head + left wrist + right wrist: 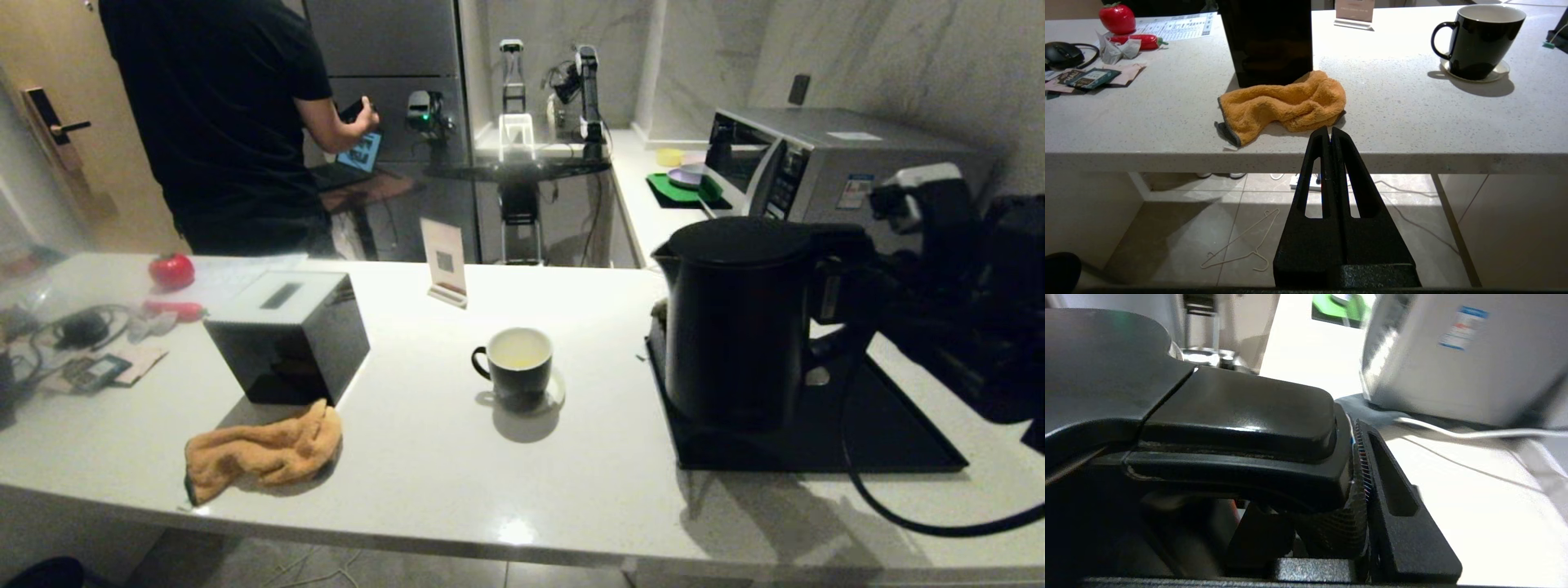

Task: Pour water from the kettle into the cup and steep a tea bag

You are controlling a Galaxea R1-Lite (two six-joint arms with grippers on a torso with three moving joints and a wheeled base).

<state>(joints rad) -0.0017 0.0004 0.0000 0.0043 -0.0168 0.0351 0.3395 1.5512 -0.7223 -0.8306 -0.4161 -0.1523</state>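
Observation:
The tall black kettle (735, 327) is held upright above a black tray (898, 433) at the right of the counter. My right gripper (857, 282) is shut on its loop handle (1241, 416); one ribbed finger (1367, 477) presses the handle's side. The black cup (516, 367) sits on a small coaster mid-counter, left of the kettle, with pale yellowish water (519, 349) inside. A thin string with a small tag (1550, 44) lies right of the cup (1478, 41); the tea bag itself is hidden. My left gripper (1329, 131) is shut and empty, held higher than the counter's front edge.
A black box (286, 335) and an orange cloth (261, 449) lie left of the cup. A card stand (445, 263) is behind it. A microwave (849, 155) sits behind the kettle. A person stands at the back left.

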